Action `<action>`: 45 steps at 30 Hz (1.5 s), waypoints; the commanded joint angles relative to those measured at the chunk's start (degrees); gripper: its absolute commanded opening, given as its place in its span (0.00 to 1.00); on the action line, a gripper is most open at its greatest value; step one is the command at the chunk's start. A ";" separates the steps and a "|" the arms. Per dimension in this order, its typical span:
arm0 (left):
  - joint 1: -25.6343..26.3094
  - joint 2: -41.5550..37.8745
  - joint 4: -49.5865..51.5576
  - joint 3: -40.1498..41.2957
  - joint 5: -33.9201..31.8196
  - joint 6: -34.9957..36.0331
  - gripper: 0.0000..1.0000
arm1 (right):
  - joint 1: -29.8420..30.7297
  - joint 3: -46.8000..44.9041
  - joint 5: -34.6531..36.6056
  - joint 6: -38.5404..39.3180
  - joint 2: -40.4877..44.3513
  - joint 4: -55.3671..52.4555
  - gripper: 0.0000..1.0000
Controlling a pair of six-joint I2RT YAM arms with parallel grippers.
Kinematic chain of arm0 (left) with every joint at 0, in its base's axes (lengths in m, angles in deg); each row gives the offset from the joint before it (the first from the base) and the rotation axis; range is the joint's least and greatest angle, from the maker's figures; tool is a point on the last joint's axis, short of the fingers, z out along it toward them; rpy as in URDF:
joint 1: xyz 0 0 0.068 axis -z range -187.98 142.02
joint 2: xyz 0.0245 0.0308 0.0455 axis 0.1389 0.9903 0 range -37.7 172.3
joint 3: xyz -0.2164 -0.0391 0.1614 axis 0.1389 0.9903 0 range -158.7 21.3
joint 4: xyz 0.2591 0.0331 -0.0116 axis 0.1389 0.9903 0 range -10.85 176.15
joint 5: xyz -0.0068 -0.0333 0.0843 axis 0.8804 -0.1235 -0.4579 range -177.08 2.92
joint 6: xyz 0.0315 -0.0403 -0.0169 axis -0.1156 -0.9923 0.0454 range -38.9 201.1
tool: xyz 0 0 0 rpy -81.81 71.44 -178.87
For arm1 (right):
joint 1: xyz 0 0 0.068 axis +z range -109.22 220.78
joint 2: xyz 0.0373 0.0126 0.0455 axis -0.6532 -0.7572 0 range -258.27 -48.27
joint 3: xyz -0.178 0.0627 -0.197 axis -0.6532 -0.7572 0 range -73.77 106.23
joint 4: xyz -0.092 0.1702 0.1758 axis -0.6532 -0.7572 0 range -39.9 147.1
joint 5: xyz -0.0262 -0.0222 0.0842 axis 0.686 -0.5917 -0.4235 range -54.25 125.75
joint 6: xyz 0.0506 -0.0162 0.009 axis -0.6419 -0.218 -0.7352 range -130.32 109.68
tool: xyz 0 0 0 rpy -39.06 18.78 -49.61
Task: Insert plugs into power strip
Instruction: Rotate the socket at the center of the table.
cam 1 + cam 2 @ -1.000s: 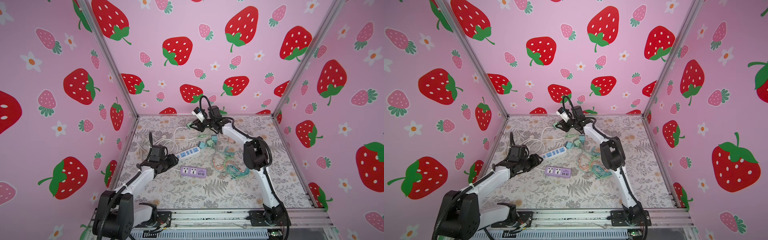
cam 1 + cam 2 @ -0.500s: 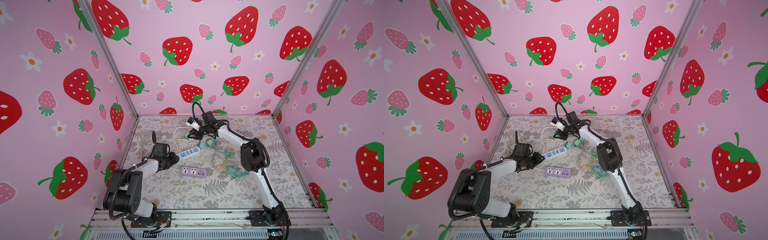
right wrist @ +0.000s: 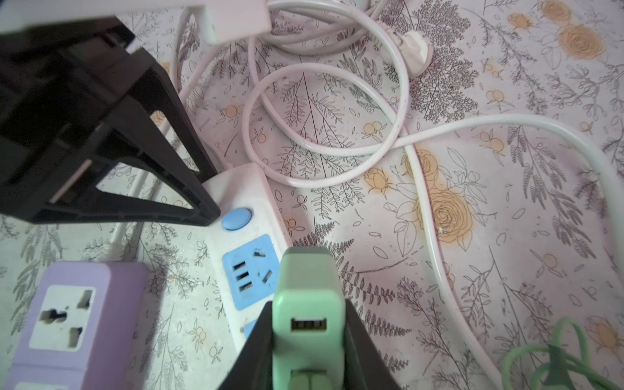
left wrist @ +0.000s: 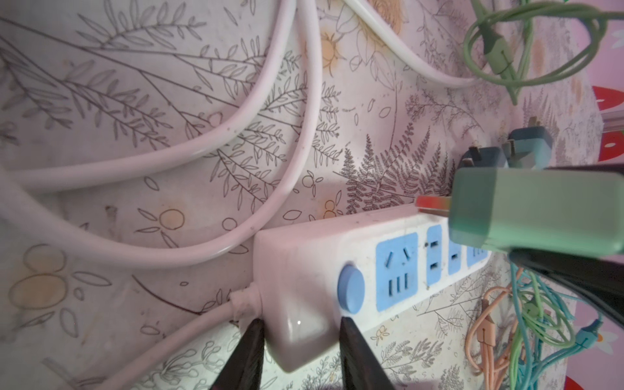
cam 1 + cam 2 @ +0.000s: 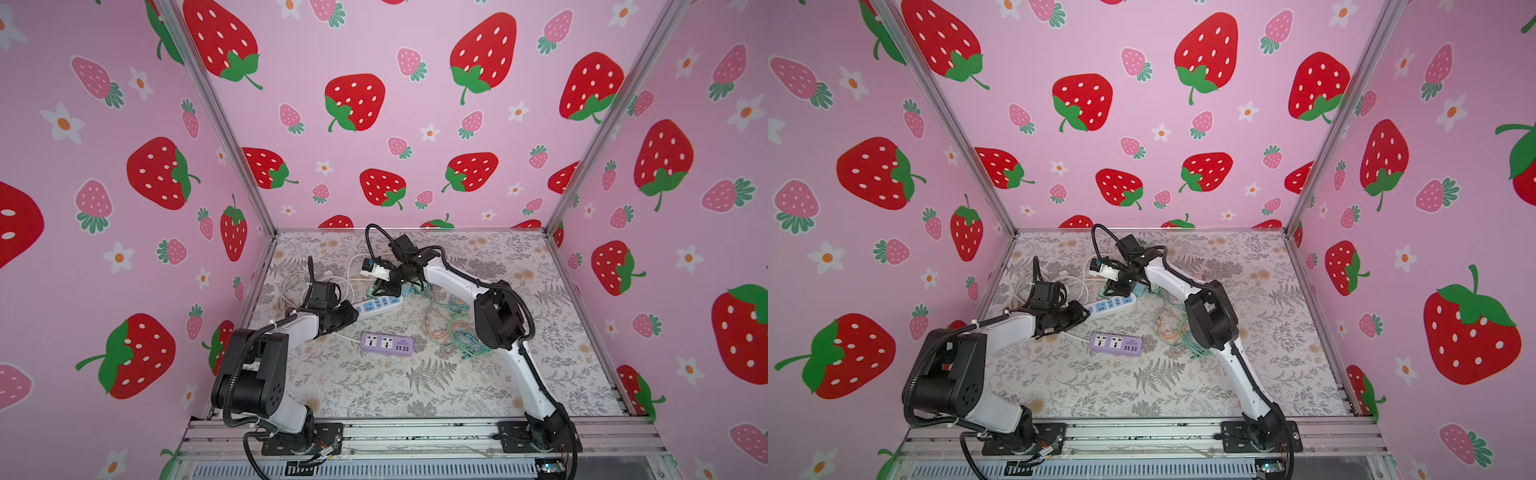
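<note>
- right gripper (image 3: pixel 309 305) is clamped on the mint green plug (image 3: pixel 305 287): pads on two opposite flat sides, USB port face toward the wrist, prongs (image 4: pixel 434 204) left free.
- plug hangs over the white power strip (image 4: pixel 304 256), above its row of blue sockets (image 4: pixel 396 271); the prongs are clear of any slot.
- left gripper (image 4: pixel 300 324) straddles the strip's cord end, one finger on each side. Pads are at or very near the walls; can't tell if it's truly clamped.
- handling, my read: the plug is a light, rigid plastic cube with smooth rounded edges, so it could twist in the pads under push-in load. The mid-body hold looks right; keep off the prong face.
- prongs look like stiff metal; a skewed entry would likely jam rather than flex.
- strip looks light too and would probably slide on the floral mat (image 5: pixel 415 386) unless braced, hence the left arm.
- teal plugs (image 4: pixel 526 148) lie on the mat just beyond the strip. A tangle of thin cables (image 5: pixel 453 328) sits by the right arm. The purple strip (image 5: pixel 386 344) sits apart, nearer the arm bases.
</note>
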 commanded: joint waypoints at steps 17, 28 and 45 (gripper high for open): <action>-0.21 1.03 2.13 -3.07 -1.53 6.50 0.39 | 3.62 3.63 3.95 9.06 3.30 -7.93 0.13; -0.27 2.06 1.93 -3.74 -1.18 7.16 0.39 | 4.17 3.63 6.29 8.69 6.43 -8.01 0.13; -0.28 2.39 1.58 -3.88 -0.49 8.24 0.38 | 6.46 3.58 7.14 10.06 5.28 -12.39 0.13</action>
